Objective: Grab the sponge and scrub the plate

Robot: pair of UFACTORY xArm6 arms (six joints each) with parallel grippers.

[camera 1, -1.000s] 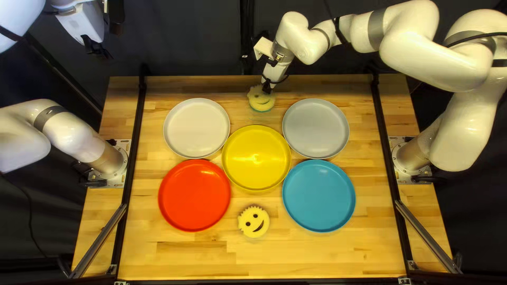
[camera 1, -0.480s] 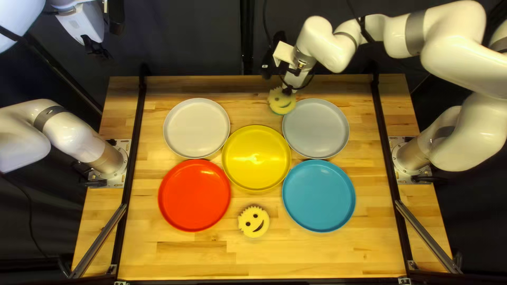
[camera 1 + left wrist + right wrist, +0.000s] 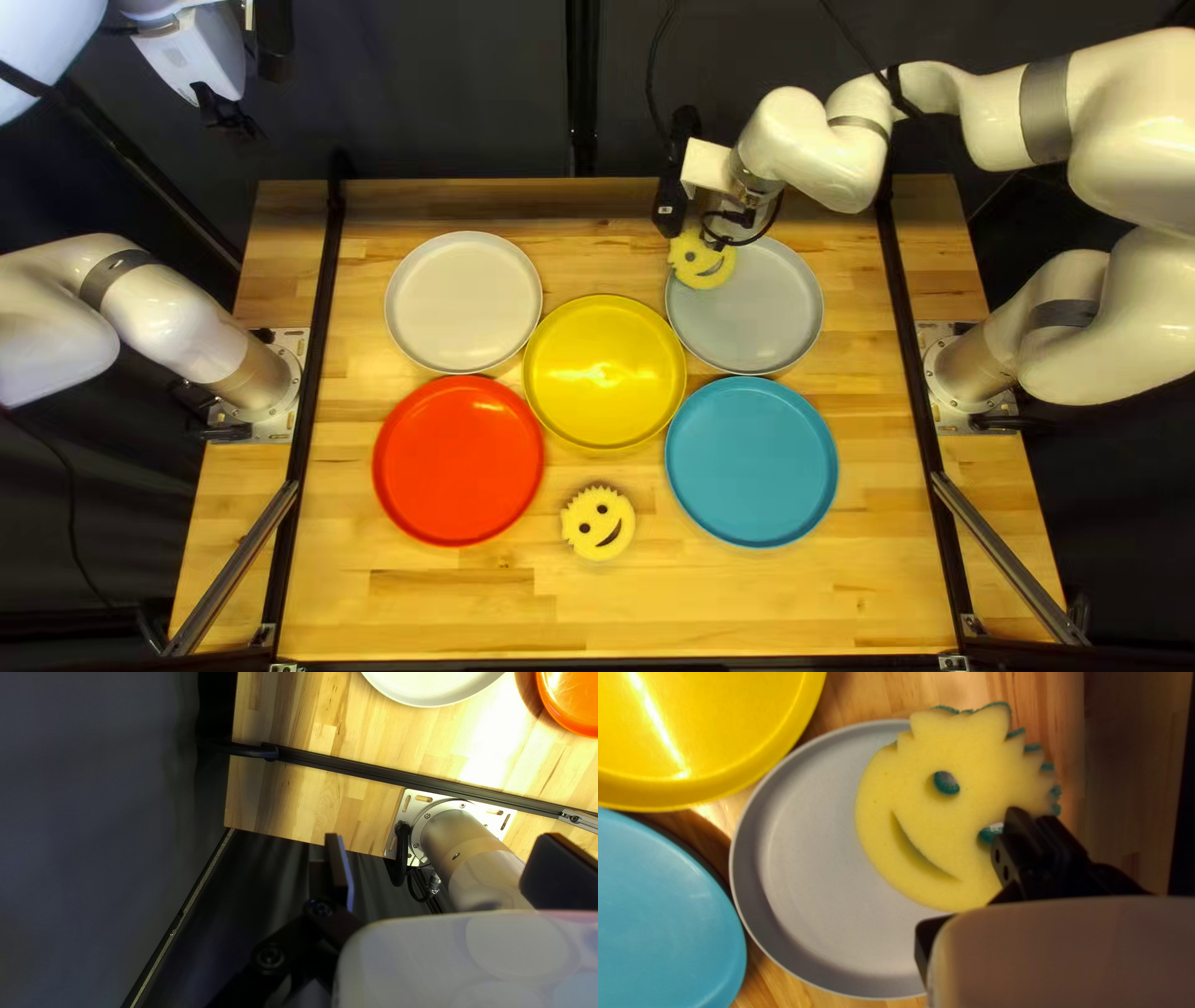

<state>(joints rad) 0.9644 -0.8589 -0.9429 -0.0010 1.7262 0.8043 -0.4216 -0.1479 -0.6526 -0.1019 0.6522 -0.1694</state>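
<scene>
Round yellow smiley foam sponge [image 3: 965, 821] had shifted from beside to partly over the round grey plate [image 3: 815, 858], clamped in the right gripper [image 3: 1027, 827]. Contact unclear. Pickup judged done; scrubbing likely next. Left gripper [image 3: 447, 852]: fingers apart, uninvolved.

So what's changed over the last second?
My right gripper carried its sponge rightward in the top left view, slightly toward the near edge, from beside the gray plate to over its rim. I can't tell if they touch. Nothing was newly gripped or released. The other plates, second sponge and left arm stayed put.
</scene>
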